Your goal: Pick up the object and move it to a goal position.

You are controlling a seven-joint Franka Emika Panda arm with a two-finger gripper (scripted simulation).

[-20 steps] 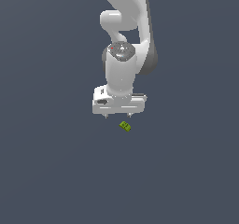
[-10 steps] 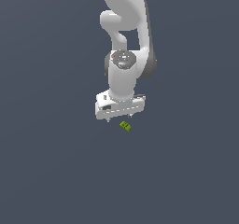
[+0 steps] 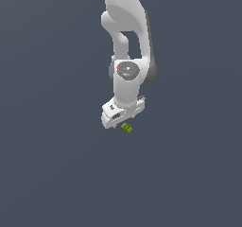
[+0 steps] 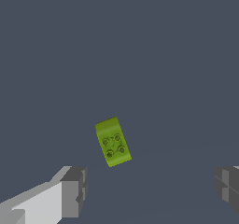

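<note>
The object [image 3: 126,127] is a tiny lime-green block lying on the flat grey floor, just below the white hand in the exterior view. In the wrist view the object [image 4: 113,141] shows several dark studs on top and lies tilted. My gripper [image 4: 150,188] is open, its two grey fingertips [image 4: 74,190] spread wide with nothing between them; the block lies ahead of the gap, nearer that fingertip. In the exterior view the gripper [image 3: 124,123] hangs a little above the block, its fingers hardly showing under the hand.
The white arm [image 3: 126,46] reaches down from the top of the exterior view. Plain dark grey ground [image 3: 56,174] surrounds the block on all sides, with no other objects showing.
The wrist has turned and the hand now sits tilted over the block, slightly lower. The block has stayed where it was.
</note>
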